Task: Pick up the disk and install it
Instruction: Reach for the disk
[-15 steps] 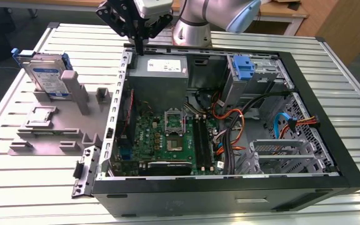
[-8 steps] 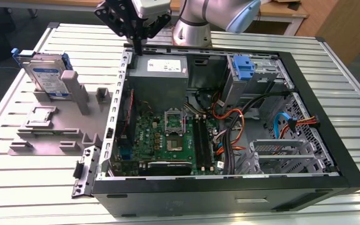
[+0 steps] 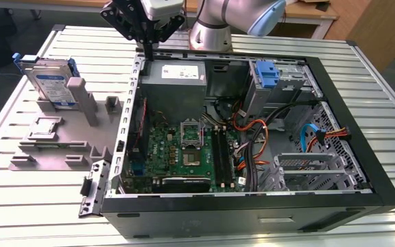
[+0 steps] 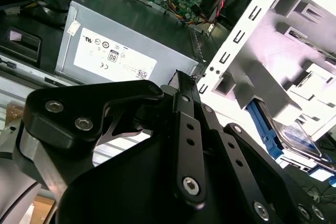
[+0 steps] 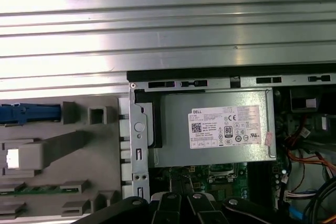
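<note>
Closest up, the tool (image 4: 179, 78) hangs pinched shut and empty over the power supply (image 3: 177, 73) corner of the case (image 3: 382, 180), while the disk (image 3: 49, 81) stands on edge in the grey rack (image 3: 81, 109) just outside that case's wall, I reckon so its top is grabbable.

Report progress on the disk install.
Nothing done yet: the disk stands upright in the grey holder outside the computer case. The claw, shut and empty, hangs over the case's edge by the power supply. Pickup and installation both remain.
</note>
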### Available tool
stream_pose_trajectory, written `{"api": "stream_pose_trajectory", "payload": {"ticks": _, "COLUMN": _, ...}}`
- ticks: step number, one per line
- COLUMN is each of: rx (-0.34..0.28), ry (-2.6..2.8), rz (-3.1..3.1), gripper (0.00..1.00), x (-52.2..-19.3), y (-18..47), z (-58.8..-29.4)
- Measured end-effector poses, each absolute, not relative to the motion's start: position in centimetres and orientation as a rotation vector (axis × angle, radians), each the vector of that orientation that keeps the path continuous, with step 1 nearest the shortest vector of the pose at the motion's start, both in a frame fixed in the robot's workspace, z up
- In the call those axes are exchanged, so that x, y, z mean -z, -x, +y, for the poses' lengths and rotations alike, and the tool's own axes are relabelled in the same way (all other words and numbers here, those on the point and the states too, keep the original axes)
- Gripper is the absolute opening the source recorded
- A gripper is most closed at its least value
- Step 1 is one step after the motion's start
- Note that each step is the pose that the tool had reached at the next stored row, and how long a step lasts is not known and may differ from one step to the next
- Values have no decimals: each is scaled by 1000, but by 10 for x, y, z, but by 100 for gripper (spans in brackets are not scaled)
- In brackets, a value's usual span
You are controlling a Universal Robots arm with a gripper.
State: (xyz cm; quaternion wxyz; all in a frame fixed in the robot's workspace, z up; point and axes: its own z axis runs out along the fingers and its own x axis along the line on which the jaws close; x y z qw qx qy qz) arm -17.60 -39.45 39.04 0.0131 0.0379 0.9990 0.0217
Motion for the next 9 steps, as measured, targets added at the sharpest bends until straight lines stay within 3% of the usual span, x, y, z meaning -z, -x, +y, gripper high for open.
{"api": "stream_pose_trajectory", "payload": {"ticks": 9, "rx": -68, "ry": -118, "rz": 3113, "gripper": 10, "x": -390, "y": 181, "z": -395}}
